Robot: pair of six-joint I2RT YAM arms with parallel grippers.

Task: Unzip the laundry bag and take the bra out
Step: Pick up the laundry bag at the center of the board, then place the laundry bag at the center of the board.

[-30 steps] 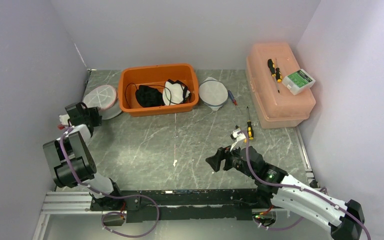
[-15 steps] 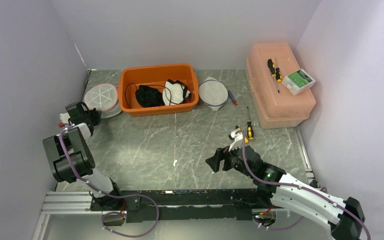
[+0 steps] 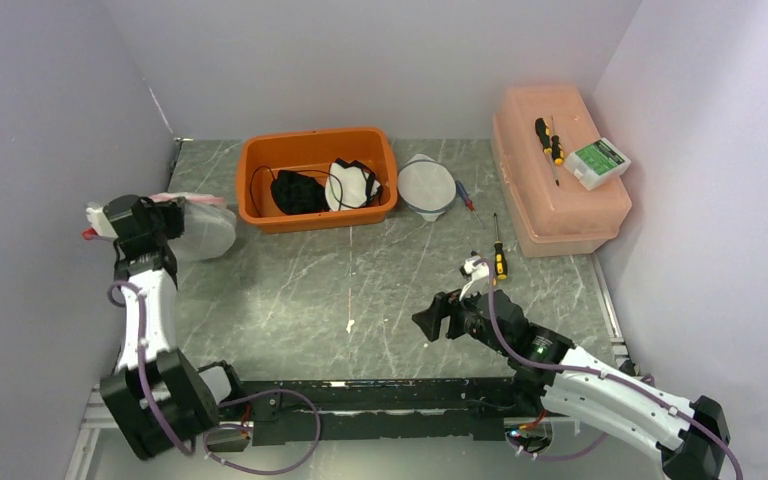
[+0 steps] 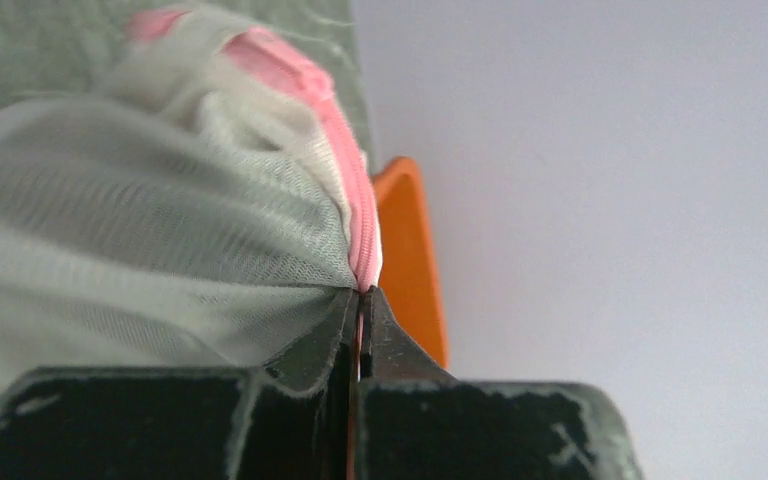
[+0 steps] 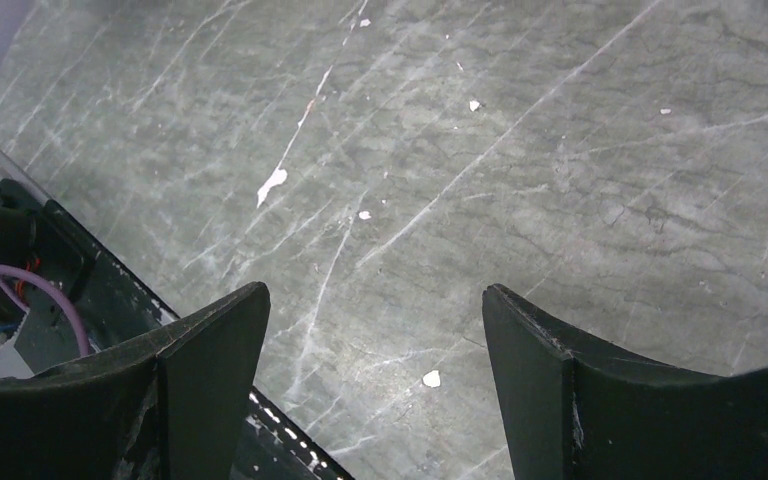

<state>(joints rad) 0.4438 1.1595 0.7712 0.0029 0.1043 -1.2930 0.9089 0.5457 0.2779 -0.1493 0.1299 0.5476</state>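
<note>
**Left end effector** (image 3: 168,213): at the far left of the counter (image 3: 380,280), near the side wall. My fingers (image 4: 310,345) are pressed together, with only a strip of pink between them. They pinch the pink zipper edge (image 4: 345,190) of the laundry bag.

**Laundry bag** (image 3: 203,228): white mesh, round, with pink trim. It sits at my left end effector, just left of the orange bin. The pink edge is on top and the mesh is bunched below it. I cannot tell how far the zip is open.

**Bra:** not made out through the mesh, so I cannot say whether it is inside.

**Right end effector** (image 5: 375,300): fingers spread wide with nothing between them. It hovers over bare marbled counter at the near middle, well apart from the bag.

**Orange bin** (image 3: 320,215): at the far middle. It holds a black garment (image 3: 298,190) and a white garment with dark trim (image 3: 352,183).

**Second mesh bag** (image 3: 427,185): white and round, just beside the bin's right end. A blue-handled tool (image 3: 465,195) lies next to it.

**Yellow-and-black screwdriver** (image 3: 498,258): lying on the counter, near my right arm.

**Salmon lidded box** (image 3: 560,210): at the far right. On its lid are two more screwdrivers and a small green-and-white carton (image 3: 597,162).
</note>
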